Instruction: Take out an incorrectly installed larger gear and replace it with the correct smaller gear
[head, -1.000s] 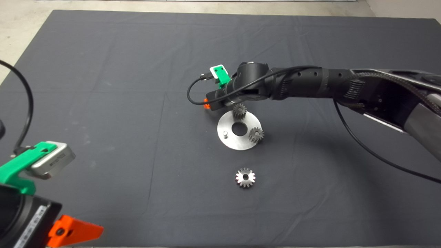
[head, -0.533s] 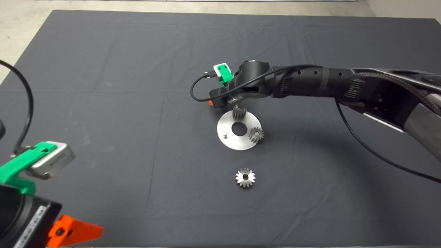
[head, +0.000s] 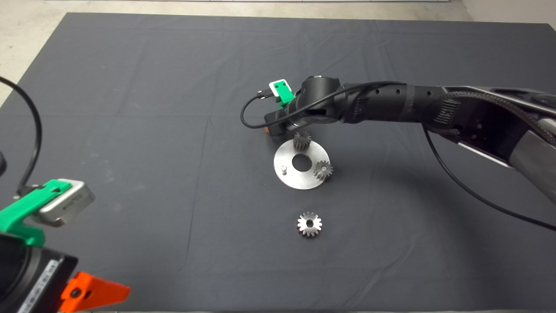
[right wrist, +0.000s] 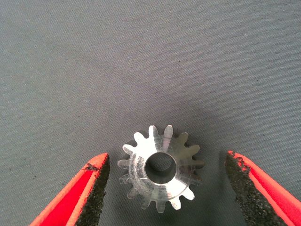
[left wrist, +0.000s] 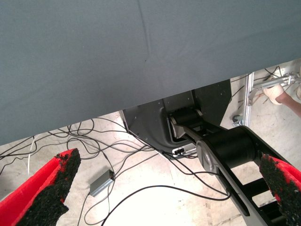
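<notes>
Plate point(head: 299, 178) at frame centre, one peg point(head: 283, 168) bare; larger gear point(head: 309, 224) lies below it on the surface, already off. Right hand point(right wrist: 165, 157) gapes wide and empty, straddling the smaller gear point(right wrist: 160, 174), which lies flat. A skewed close could catch the tooth tips and flick it away. Left hand point(left wrist: 170, 160) parked lower left, open.

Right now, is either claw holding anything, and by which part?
Nothing is held. The right claw is open astride the smaller gear, pads clear of its teeth; the left claw is parked, open.
</notes>
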